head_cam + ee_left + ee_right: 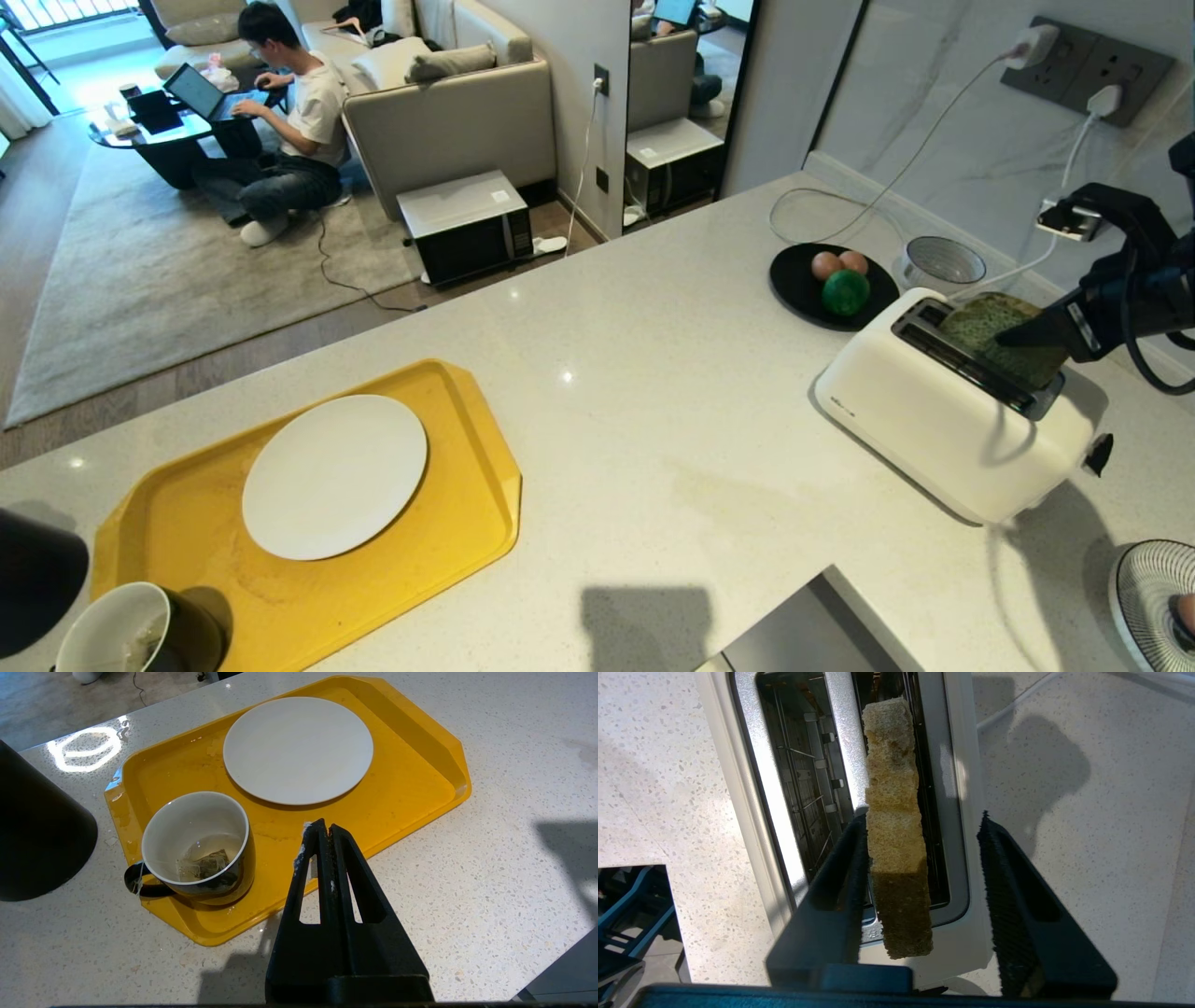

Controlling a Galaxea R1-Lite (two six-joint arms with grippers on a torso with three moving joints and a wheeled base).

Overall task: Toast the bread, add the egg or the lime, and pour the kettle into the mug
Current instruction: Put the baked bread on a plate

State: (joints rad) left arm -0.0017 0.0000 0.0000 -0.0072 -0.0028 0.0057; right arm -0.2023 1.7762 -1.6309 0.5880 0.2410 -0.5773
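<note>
The right hand [924, 858], half open, straddles the bread [896, 826] standing in the toaster [943, 420], one finger touching it, its long edge along the slot; the left hand [322, 828] is closed.

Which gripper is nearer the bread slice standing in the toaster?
The right. The right gripper straddles the bread above the toaster, one finger against it. The left gripper hangs shut over the yellow tray, far across the counter.

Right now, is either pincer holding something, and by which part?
Nothing yet: the right pincer straddles the bread's top crust, one finger clear of it. The left pincer is shut, empty.
</note>
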